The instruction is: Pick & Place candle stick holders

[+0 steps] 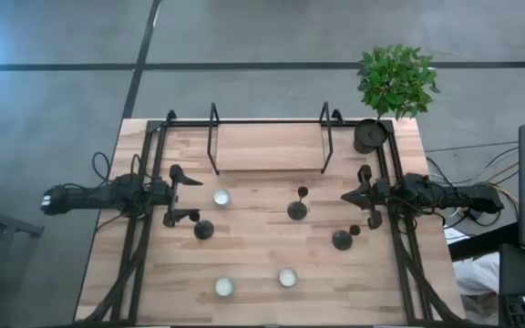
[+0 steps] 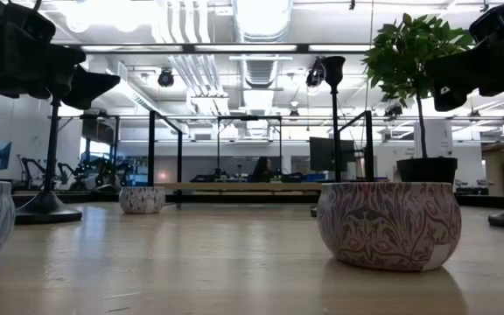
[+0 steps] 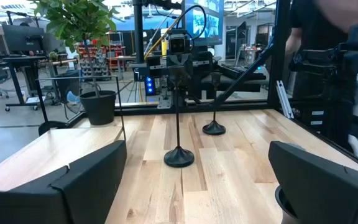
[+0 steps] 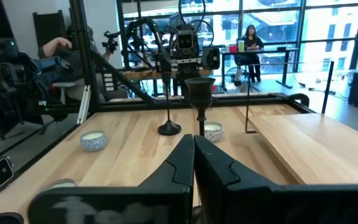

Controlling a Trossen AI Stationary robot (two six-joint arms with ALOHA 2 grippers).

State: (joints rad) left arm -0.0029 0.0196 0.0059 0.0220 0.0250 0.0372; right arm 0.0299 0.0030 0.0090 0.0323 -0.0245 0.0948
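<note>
The left gripper [image 1: 181,193] hangs over the left side of the wooden surface [image 1: 262,264], its fingers spread wide and holding nothing; in the left wrist view the two dark fingers [image 3: 82,180] stand well apart at either side. The right gripper [image 1: 365,196] sits over the right side, and in the right wrist view its fingers [image 4: 179,168] are pressed together with nothing between them. Three black holders stand upright on the surface. The left holder [image 1: 204,229] is just beside the left gripper, on its near side. The middle holder [image 1: 297,209] stands near the centre, between the two arms. The right holder [image 1: 342,240] stands near the right gripper, slightly nearer the front edge. From the left wrist view the middle holder [image 3: 179,155] appears straight ahead, with the right holder [image 3: 214,127] beyond it. Three small patterned bowls with pale contents also rest on the surface: one [image 1: 221,198] just right of the left gripper, and two near the front edge, one [image 1: 224,287] to the left and one [image 1: 287,277] to the right. A raised wooden shelf [image 1: 270,146] with black wire ends runs along the far side, and a potted plant [image 1: 395,82] stands at the far right corner.
</note>
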